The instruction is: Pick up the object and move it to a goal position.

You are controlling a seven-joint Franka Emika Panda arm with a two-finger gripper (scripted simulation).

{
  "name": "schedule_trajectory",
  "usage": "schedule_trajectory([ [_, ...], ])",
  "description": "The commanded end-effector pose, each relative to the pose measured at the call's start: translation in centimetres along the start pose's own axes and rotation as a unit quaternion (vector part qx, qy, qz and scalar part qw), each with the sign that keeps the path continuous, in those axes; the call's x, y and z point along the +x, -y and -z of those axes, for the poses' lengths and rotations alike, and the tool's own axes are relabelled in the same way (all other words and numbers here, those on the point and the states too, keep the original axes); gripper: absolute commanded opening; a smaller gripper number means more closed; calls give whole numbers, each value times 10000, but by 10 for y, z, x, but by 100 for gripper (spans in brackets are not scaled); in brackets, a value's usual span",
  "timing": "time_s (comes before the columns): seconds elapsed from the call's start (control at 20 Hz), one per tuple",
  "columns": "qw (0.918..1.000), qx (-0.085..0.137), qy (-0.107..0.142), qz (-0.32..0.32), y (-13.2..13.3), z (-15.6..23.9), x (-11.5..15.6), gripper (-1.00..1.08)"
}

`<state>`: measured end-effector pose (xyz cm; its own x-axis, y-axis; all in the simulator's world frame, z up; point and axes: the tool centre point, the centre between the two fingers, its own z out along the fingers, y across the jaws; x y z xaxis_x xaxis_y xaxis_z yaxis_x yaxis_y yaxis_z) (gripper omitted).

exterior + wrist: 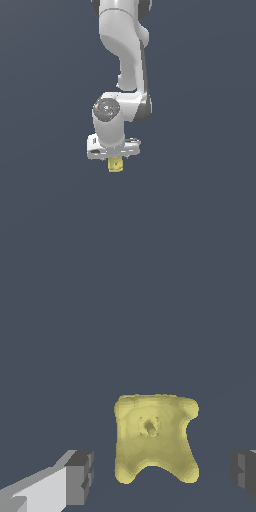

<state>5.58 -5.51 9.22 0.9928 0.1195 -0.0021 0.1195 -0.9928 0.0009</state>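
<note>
The object [115, 164] is a small yellow blocky lump with a notched edge and a faint dark mark, sitting on the flat dark grey surface. In the exterior view it shows just under the white hand of my gripper [115, 159]. In the wrist view the object [152, 438] lies between the two dark fingertips [80, 478], with a visible gap on each side. My gripper [162, 476] is open and straddles the object without touching it. The fingers are hidden in the exterior view.
A plain dark grey surface [200, 200] fills the scene around the arm. No other objects, containers or edges show in either view.
</note>
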Motion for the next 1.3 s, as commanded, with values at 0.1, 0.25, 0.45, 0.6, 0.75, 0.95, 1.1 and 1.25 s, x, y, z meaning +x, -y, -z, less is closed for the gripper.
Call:
schedule_trajectory([
  [0.1, 10000, 3, -3, 8, -2, -2, 1, 100],
  [0.25, 10000, 3, -3, 8, -2, -5, 1, 100],
  [0.45, 10000, 3, -5, 11, -2, -20, 1, 100],
  [0.6, 10000, 4, -7, 14, -2, -37, 1, 100],
  [0.75, 10000, 4, -9, 17, -2, -49, 1, 100],
  [0.95, 10000, 4, -9, 17, -3, -53, 2, 100],
  [1.1, 10000, 4, -9, 17, -3, -53, 2, -100],
  [1.25, 10000, 4, -9, 17, -3, -53, 2, -100],
])
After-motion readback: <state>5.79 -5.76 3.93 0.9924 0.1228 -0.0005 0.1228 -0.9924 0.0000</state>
